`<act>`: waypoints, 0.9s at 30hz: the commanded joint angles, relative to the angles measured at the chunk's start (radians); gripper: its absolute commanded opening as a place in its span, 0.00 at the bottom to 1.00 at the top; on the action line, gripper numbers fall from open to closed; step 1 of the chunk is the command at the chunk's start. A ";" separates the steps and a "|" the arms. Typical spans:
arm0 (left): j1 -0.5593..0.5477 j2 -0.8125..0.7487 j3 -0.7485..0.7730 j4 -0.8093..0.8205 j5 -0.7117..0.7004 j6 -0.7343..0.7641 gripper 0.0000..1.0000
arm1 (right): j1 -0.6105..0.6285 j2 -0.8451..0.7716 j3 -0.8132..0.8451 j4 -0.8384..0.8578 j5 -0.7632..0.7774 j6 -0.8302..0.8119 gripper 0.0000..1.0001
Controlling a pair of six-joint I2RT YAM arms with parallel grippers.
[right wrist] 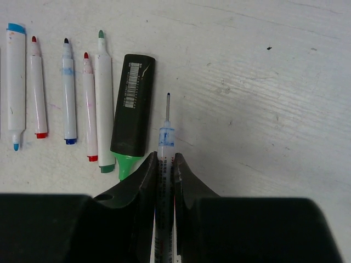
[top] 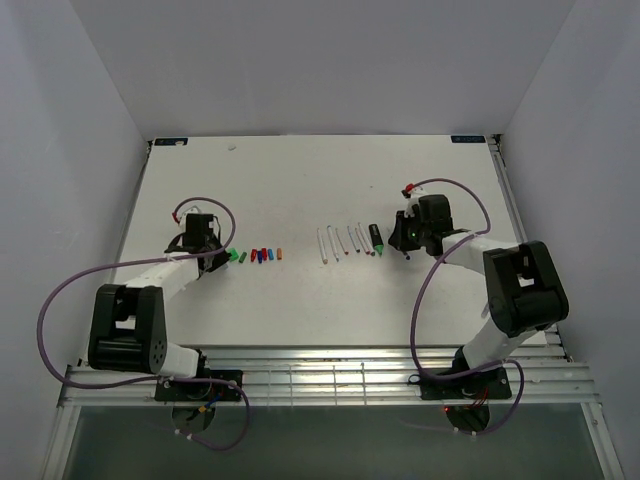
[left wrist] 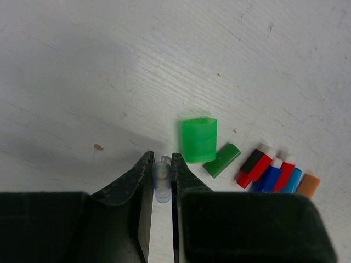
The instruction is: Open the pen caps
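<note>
**A:** Starting at the left, what do we see?

**B:** We see the left fingers low over the white table. They are closed on a tiny clear plastic cap, which is pinched between their tips. We cannot tell whether it touches the table.

**A:** And just to their right?

**B:** A wide bright green cap lies nearest, a little apart from the fingers. A small dark green cap sits against its lower corner. Then we count a red-and-black cap, a blue cap, a red cap, a pale blue cap and an orange cap, all packed side by side.

**A:** And further across the table?

**B:** Apart from the caps, we find the pens lying in a row with bare tips. First is a white pen, then a thick white pen with pale blue ends, then a thin white pen with a red tip. Next come a white pen with a dark tip and blue end, a second red-tipped white pen and a green-tipped white pen. Just beside that lies a black highlighter with a barcode label, its green tip uncovered.

**A:** And at the right end?

**B:** We see the right fingers clamped on a thin clear-barrelled pen, just beside the highlighter. Its fine dark point is bare and aims away from the fingers.
</note>
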 commanded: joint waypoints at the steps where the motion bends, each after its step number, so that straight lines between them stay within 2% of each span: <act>1: 0.004 0.010 0.022 0.029 -0.037 -0.006 0.00 | -0.003 0.016 0.031 0.067 -0.037 0.013 0.08; 10: 0.011 0.078 0.046 0.024 -0.030 -0.042 0.01 | -0.003 0.103 0.079 0.082 -0.043 0.019 0.08; 16: 0.019 0.084 0.035 0.035 -0.016 -0.052 0.14 | -0.003 0.148 0.123 0.081 -0.020 0.021 0.09; 19: 0.019 0.084 0.029 0.038 -0.019 -0.051 0.17 | -0.003 0.169 0.145 0.081 -0.008 0.022 0.10; 27: 0.030 0.096 0.033 0.027 -0.028 -0.059 0.31 | -0.005 0.203 0.166 0.079 0.025 0.028 0.20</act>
